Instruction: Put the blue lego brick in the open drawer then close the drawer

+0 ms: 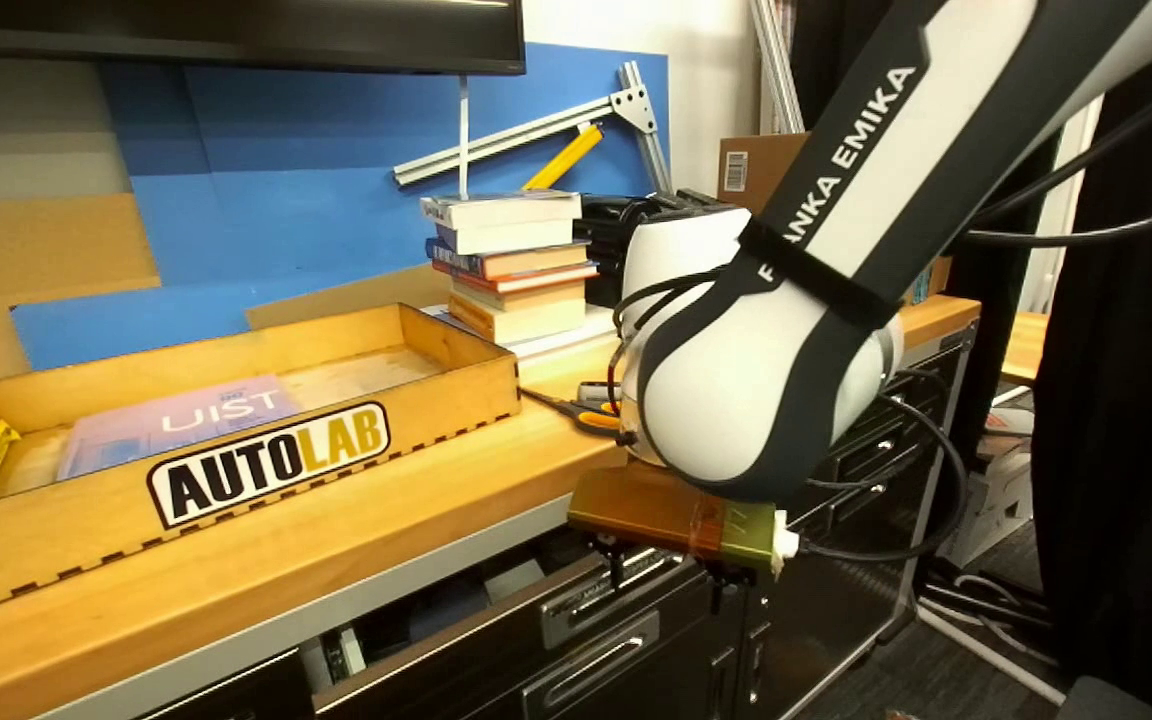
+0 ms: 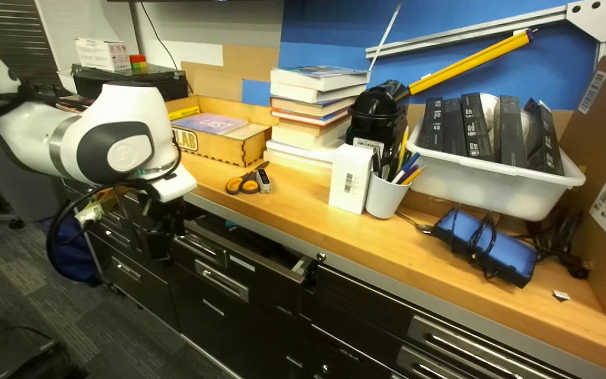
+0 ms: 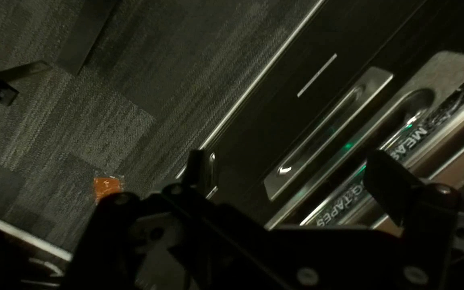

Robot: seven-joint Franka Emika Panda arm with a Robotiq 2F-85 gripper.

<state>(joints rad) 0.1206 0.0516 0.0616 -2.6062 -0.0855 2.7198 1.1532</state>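
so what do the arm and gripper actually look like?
Arm: white and rounded, black trim, white FRANKA EMIKA lettering, black band around one link. A black cable loops to a white plug on an angular amber-and-olive casing. Gripper: black, with angular fingers and round, greyish screw heads.

The bench's pale wooden top (image 2: 298, 205) carries the wooden AUTOLAB tray (image 1: 451, 405), a stack of books (image 2: 311, 105), scissors (image 2: 245, 179) beside a small grey gadget (image 2: 264, 181), a white carton (image 2: 349, 181) next to a pen cup (image 2: 386, 198), a blue device (image 2: 508, 258) looped with black cable (image 2: 477, 239), and a cardboard box (image 2: 605, 158).
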